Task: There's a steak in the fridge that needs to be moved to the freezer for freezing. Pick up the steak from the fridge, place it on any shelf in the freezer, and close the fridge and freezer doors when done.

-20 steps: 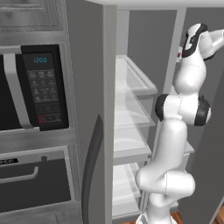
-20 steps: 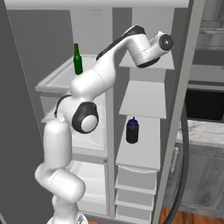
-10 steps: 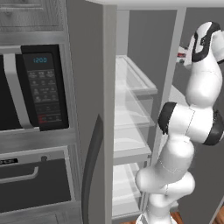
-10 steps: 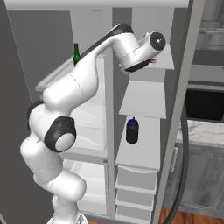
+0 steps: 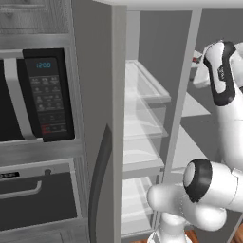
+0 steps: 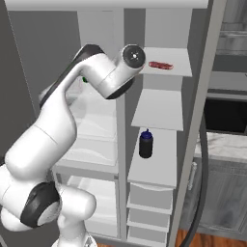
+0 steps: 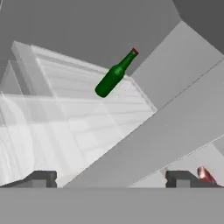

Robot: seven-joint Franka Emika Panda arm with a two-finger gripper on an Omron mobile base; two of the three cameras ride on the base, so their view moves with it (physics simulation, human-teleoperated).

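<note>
The steak point(image 6: 160, 65) lies flat on the top opaque shelf point(image 6: 174, 72) of the freezer, with nothing holding it. Its red edge point(image 7: 205, 174) peeks out behind my right fingertip point(image 7: 183, 178) in the hand view. My gripper point(image 7: 112, 178) is open and empty, its tips wide apart, facing the divider between the two compartments. The arm's wrist point(image 6: 131, 57) is just left of the steak's shelf, in front of the divider. The fridge with its clear glass shelves point(image 5: 142, 85) stands open, and both doors point(image 5: 102, 142) point(image 6: 205, 111) are swung out.
A green glass bottle point(image 7: 114, 74) stands on the upper glass shelf of the fridge. A dark blue bottle point(image 6: 145, 144) sits on a lower freezer shelf above several drawers point(image 6: 149, 198). A black-faced microwave point(image 5: 40, 95) is built in left of the fridge door.
The hand has drawn back leftward from the top freezer shelf and turned toward the fridge side. The steak stays lying on that shelf, free of the fingers.
</note>
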